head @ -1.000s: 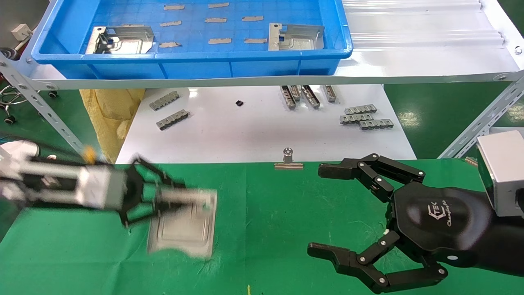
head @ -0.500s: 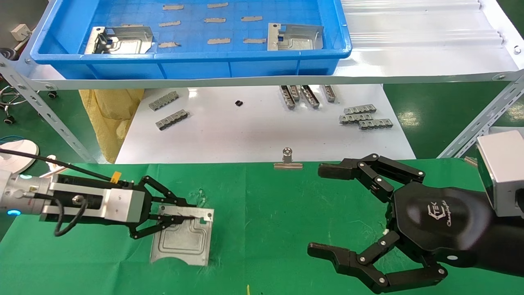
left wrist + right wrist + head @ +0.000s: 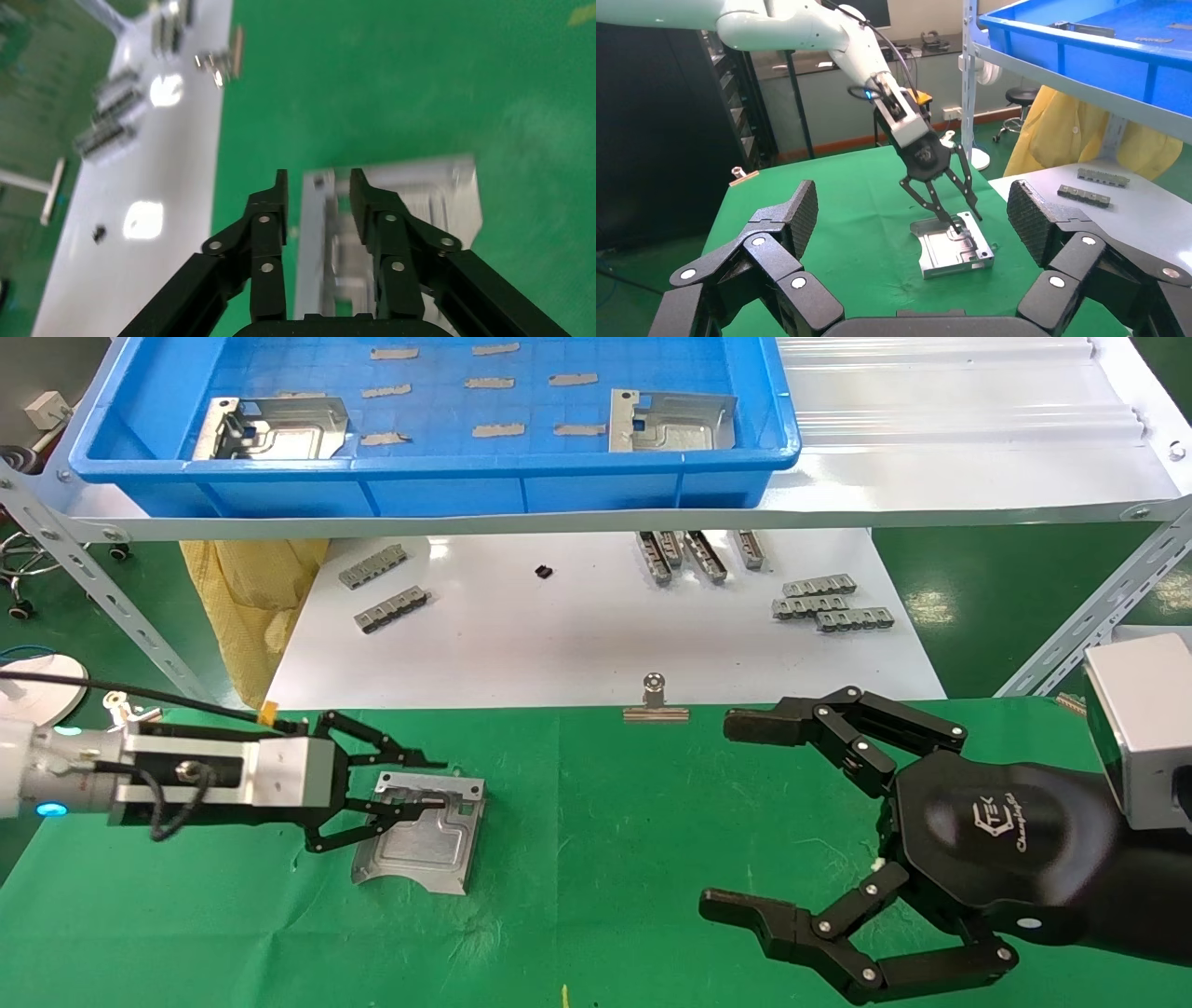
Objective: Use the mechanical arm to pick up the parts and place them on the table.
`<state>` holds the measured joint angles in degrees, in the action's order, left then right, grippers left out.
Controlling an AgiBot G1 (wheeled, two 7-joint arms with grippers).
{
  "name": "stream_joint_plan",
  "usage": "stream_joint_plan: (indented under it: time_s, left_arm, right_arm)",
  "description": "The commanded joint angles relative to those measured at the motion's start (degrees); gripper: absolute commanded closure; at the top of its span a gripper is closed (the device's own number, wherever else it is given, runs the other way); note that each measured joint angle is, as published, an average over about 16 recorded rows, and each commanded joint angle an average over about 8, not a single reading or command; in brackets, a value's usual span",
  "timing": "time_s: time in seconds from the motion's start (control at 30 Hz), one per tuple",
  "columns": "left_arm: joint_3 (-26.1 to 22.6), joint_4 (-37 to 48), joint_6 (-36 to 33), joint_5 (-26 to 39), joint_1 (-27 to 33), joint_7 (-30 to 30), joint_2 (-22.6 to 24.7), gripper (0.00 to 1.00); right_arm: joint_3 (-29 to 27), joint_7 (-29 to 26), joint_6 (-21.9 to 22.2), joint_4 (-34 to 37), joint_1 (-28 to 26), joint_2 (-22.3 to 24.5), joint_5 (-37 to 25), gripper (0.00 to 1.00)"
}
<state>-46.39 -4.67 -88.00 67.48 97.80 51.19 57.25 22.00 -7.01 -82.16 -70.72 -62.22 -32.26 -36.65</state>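
**Silver part on the green cloth, left gripper at its edge**

Silver plate (image 3: pixel 421 831) lies on the table (image 3: pixel 596 859), left of centre, its far edge raised a little. The left gripper (image 3: pixel 410 786) reaches in low from the left, its jaws a narrow gap apart and straddling the plate's raised rim; whether they pinch it I cannot tell. The right gripper (image 3: pixel 745 812) hangs over the cloth's right side, fingers spread wide and empty. Two more plates (image 3: pixel 270 427) sit in the blue tray (image 3: pixel 438 491) on the shelf.
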Motion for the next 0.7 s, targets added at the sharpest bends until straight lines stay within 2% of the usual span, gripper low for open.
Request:
stream_joint_plan:
  time_s: [0.03, 0.33, 0.7]
  left_arm:
    - [0.2, 0.5, -1.7, -0.4, 0.5, 0.3, 0.0, 0.00]
    - [2.7, 4.1, -3.0, -4.5, 0.0, -8.2, -2.2, 0.00]
    - [3.1, 3.8, -3.0, -5.1, -0.5, -8.8, -2.6, 0.00]
  right_arm:
    - [0.0, 0.0, 0.0, 0.0, 0.0, 0.0, 0.0, 0.00]
    - [0.0, 0.0, 0.0, 0.0, 0.0, 0.0, 0.0, 0.00]
    - [0.0, 0.0, 0.0, 0.0, 0.0, 0.0, 0.0, 0.00]
